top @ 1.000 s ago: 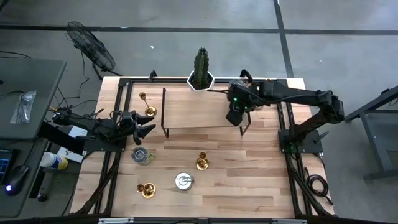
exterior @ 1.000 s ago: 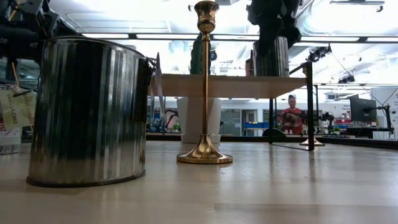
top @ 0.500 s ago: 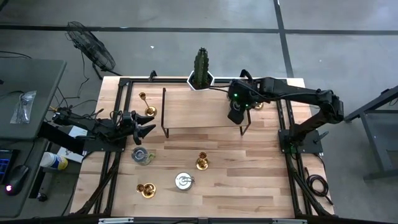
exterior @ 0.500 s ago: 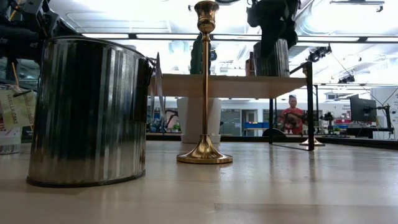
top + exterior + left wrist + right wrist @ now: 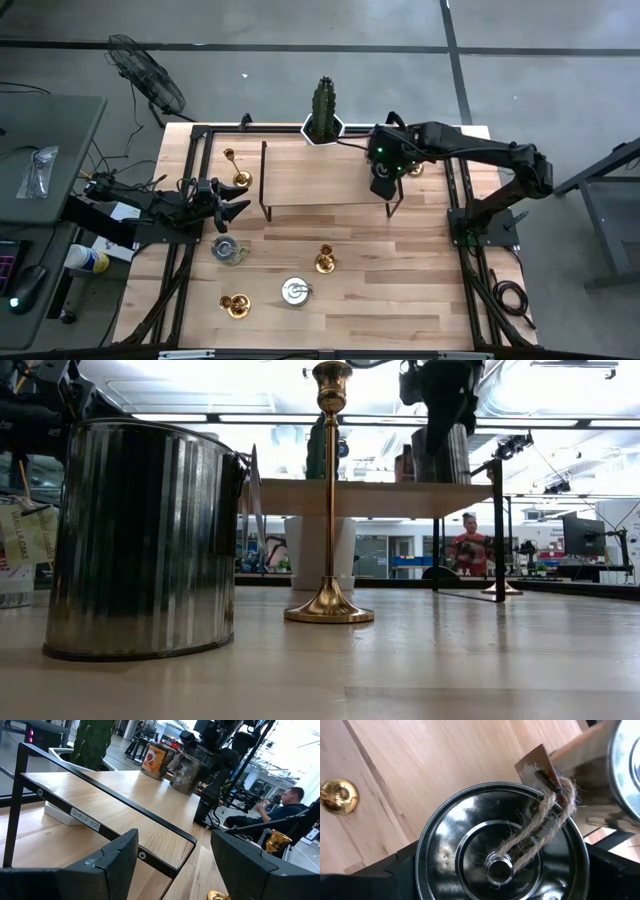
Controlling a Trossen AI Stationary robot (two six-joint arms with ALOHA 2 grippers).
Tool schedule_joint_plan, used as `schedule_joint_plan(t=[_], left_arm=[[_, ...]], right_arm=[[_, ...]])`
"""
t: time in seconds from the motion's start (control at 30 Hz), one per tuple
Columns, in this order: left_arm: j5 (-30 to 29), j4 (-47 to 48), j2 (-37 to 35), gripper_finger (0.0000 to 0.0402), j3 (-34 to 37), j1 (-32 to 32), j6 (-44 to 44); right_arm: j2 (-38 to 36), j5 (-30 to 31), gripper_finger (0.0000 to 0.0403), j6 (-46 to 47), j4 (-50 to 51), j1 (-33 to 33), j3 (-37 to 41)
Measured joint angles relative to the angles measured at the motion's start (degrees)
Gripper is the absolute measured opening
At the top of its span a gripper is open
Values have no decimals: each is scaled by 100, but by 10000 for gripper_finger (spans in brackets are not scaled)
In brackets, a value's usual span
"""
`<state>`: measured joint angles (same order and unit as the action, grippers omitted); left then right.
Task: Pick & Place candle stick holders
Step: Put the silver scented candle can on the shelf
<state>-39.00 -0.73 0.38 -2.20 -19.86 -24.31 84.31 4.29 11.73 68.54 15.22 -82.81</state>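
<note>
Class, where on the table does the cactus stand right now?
In the high view, the cactus stands at the table's far edge, near the middle, just behind the wooden shelf, left of the right gripper.

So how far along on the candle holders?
Nothing looks done: no candle stick holders on the shelf, they stand on the table. Right gripper holding a silver tin at the shelf; left gripper open, empty, at the left edge. All placing left.

Your four gold candle stick holders, all standing upright.
One [image 5: 229,155] [image 5: 241,179] just ahead of the left gripper [image 5: 236,208], one by the right gripper, two [image 5: 325,260] [image 5: 236,305] farther out, toward the table's front.
</note>
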Motion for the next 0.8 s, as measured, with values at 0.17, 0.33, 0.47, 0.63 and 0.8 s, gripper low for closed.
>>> schedule_joint_plan(t=[0.17, 0.33, 0.47, 0.63, 0.8], left_arm=[[0, 0, 0, 245, 0, -2, 1], [0, 0, 0, 245, 0, -2, 0], [0, 0, -1, 245, 0, -2, 0], [-1, 0, -1, 245, 0, -2, 0], [0, 0, -1, 245, 0, -2, 0]], right_arm=[[-2, -23, 353, -96, 29, -4, 0], [-4, -28, 353, -151, 40, -4, 0], [-4, 5, 356, -177, 35, -5, 0], [-4, 54, 378, -545, 18, -5, 0], [-4, 39, 392, -592, 6, -9, 0]])
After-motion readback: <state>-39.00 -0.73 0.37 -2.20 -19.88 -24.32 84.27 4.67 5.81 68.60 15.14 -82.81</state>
